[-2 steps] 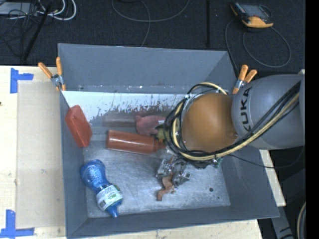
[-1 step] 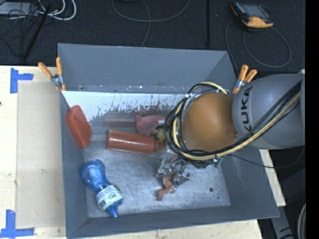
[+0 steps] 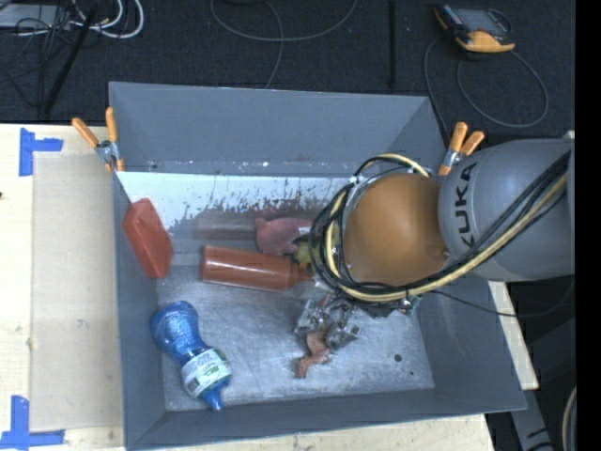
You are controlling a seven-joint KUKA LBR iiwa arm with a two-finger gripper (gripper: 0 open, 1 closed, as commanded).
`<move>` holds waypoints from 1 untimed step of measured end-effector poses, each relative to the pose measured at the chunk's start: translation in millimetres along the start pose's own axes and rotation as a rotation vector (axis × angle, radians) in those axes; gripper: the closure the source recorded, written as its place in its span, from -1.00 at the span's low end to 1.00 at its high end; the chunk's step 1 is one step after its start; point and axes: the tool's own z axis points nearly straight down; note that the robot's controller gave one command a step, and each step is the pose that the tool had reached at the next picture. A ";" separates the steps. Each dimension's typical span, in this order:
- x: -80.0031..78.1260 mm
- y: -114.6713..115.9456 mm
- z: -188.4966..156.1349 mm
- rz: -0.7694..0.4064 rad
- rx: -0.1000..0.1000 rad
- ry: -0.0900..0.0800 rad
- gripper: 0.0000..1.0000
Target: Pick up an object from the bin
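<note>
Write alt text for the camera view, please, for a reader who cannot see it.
A robot arm reaches from the right into a grey bin, its jaws low over a small brown object. A blue bottle, a red block and a reddish-brown cylinder lie to the left.

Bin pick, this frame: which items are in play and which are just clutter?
In play:
- hand, low at front middle
- small brown piece right at the hand; grip not confirmed

Just lying about:
- blue bottle, front left
- red block, far left
- red-brown cylinder, middle
- pinkish lump, behind the cylinder
</note>
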 end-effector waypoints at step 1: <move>-0.2 0.1 -3.6 0.000 0.000 0.000 1.00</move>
